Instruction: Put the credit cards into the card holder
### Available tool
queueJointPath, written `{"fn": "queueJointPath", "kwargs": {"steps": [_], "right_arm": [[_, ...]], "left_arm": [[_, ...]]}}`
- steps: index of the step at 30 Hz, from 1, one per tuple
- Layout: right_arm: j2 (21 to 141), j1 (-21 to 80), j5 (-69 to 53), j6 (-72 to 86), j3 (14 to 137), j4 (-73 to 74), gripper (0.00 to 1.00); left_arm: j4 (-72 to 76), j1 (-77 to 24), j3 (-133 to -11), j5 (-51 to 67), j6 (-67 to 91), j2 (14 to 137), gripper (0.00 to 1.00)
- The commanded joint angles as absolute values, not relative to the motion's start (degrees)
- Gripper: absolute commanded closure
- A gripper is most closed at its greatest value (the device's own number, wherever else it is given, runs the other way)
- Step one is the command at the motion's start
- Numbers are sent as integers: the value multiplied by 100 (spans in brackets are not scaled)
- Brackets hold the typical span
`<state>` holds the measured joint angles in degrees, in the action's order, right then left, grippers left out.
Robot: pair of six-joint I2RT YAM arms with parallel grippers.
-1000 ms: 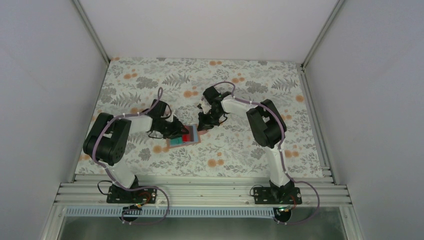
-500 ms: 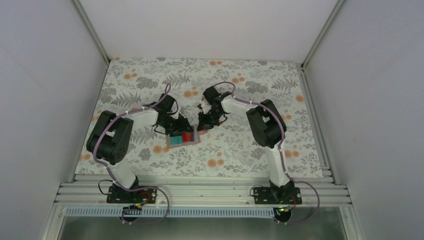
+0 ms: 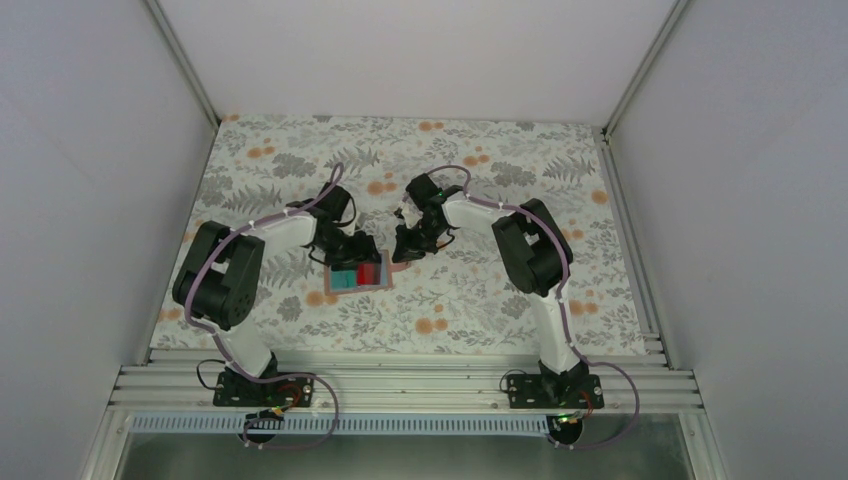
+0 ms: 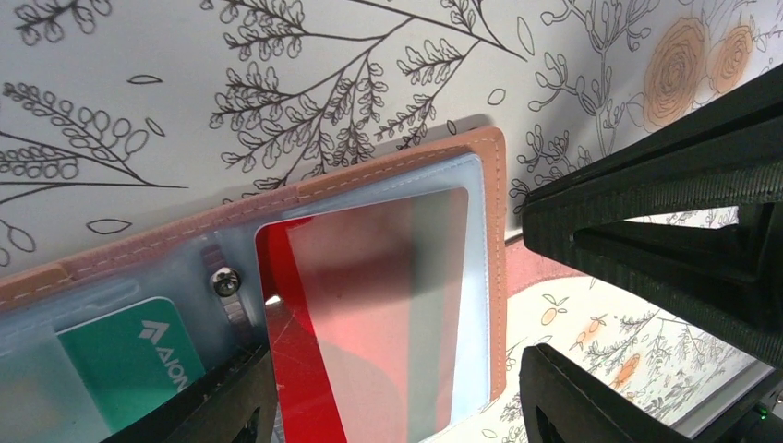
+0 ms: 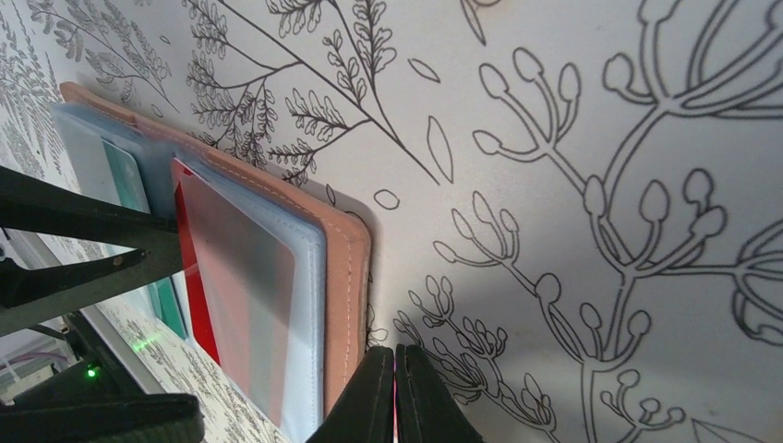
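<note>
The tan-brown card holder (image 3: 385, 285) lies open on the table, clear sleeves up. A red card (image 4: 305, 369) sits in its right sleeve and a teal-green card (image 4: 129, 360) in the left one. Both also show from above, the red card (image 3: 371, 273) and the teal card (image 3: 344, 281). My left gripper (image 4: 397, 369) is open, its fingers either side of the red card's sleeve. From above the left gripper (image 3: 357, 250) hangs over the holder's far edge. My right gripper (image 5: 395, 355) is shut at the holder's right edge (image 5: 346, 305), a thin pinkish strip between its fingers. The other cards are hidden.
The floral tablecloth (image 3: 480, 300) covers the table, with white walls at the left, right and back. The right gripper's black fingers (image 4: 665, 221) fill the right side of the left wrist view, close to the left gripper.
My left arm has shifted only slightly, keeping its gripper over the holder's red-card half. The holder shifted slightly left. The right arm has barely moved.
</note>
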<state>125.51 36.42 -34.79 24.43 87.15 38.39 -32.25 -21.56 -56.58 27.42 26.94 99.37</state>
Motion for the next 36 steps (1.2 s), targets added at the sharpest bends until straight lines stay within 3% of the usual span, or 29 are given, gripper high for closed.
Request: {"fn": "queueJointPath", "kwargs": {"steps": [1,30,36], "right_arm": [[12926,3772,-2996,2546,8401,4022,96],[12809,3887,-3323,2852,7867,3572,96],[12635,3885,-3255,2730,7886,3612,96]], "left_arm": [[-3449,-2245,-5765,2641,2584,10028,34],[-4621,-2874,-6749,2407,3502,10749,36],[-4844,-2873,-6881,2079,3299,10346,28]]}}
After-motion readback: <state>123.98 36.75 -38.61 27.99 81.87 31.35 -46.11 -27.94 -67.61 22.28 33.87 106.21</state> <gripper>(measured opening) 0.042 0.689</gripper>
